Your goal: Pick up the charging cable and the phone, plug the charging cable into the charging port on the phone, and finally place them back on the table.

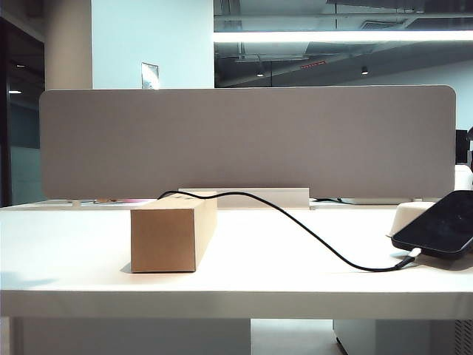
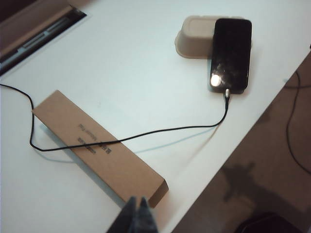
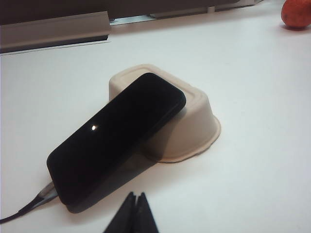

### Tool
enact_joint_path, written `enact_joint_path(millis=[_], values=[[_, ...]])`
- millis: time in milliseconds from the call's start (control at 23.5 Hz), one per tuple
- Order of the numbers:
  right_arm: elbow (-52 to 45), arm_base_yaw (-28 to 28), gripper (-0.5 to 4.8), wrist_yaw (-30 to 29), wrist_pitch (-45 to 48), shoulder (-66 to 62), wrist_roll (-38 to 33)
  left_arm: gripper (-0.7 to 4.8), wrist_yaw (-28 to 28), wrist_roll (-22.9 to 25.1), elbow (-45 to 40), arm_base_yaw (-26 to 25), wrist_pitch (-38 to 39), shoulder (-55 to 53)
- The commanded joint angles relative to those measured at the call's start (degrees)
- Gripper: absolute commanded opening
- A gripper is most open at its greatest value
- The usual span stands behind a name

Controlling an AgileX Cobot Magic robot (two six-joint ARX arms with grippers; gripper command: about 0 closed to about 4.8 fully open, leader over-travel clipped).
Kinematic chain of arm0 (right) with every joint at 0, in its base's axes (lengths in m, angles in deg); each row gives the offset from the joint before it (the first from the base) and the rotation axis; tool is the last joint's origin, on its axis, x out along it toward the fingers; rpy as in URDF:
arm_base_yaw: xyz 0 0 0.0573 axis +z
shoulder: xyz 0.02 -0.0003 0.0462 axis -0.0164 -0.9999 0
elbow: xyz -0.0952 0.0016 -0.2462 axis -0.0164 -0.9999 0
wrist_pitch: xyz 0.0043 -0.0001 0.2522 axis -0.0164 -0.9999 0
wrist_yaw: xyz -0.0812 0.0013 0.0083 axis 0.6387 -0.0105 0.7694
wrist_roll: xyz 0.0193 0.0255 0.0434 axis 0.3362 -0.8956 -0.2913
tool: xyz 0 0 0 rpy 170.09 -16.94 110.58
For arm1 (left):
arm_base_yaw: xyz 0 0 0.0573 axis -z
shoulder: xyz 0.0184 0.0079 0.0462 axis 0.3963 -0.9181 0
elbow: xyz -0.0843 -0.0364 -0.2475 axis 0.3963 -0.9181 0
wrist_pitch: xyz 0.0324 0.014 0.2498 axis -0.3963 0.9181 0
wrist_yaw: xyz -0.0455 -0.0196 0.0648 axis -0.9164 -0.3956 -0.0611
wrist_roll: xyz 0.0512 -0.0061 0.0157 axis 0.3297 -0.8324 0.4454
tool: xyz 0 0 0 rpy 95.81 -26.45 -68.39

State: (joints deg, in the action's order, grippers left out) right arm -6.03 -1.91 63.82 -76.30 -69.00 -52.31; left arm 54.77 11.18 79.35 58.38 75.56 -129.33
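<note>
White laminate first: the table [image 1: 244, 281] spreads wide under me, with the grey divider panel [image 1: 247, 140] standing behind it. On it lies the cardboard box [image 2: 99, 145], the charging cable [image 2: 160, 131] draped across its top. Further along, an upturned beige tray [image 3: 194, 131] props up the phone [image 3: 116, 136], which leans on it with its lower end on the table. The silver plug [image 2: 227, 93] sits at the phone's short end, apparently seated in the charging port — though the socket itself is too small for me to see.

I judge the plugging done and both things set down, so this reads as the closing step. What's left for me is to stay clear of the cable loop and the box, nothing more.

My left gripper [image 2: 137, 216] hangs above the table's front edge near the box's end, jaws nearly shut. My right gripper [image 3: 133, 213] hovers just beside the phone's plugged end, closed on nothing — it touches nothing.
</note>
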Motion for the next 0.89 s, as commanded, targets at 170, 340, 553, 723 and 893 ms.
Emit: enact_joint_path(millis=[170, 340, 553, 723, 893], values=[[-0.31, -0.04, 0.0, -1.05, 0.7, -0.02, -0.07, -0.06, 3.72, -0.22, 0.11, -0.11, 0.26, 4.55], [-0.31, -0.04, 0.0, -1.07, 0.74, -0.02, -0.04, -0.06, 5.22, -2.38, -3.26, -0.13, -1.62, 8.41], [-0.31, -0.07, 0.0, -1.05, 0.76, 0.0, -0.04, -0.06, 9.33, -2.58, -15.5, -0.13, -10.78, 15.02], [-0.31, -0.07, 0.0, -1.07, 0.74, 0.0, -0.04, -0.06, 15.08, -2.58, -24.22, -0.13, -19.04, 18.88], [-0.31, -0.07, 0.0, -1.07, 0.76, 0.0, -0.04, -0.06, 18.64, -2.73, -31.3, -0.13, -25.42, 21.68]])
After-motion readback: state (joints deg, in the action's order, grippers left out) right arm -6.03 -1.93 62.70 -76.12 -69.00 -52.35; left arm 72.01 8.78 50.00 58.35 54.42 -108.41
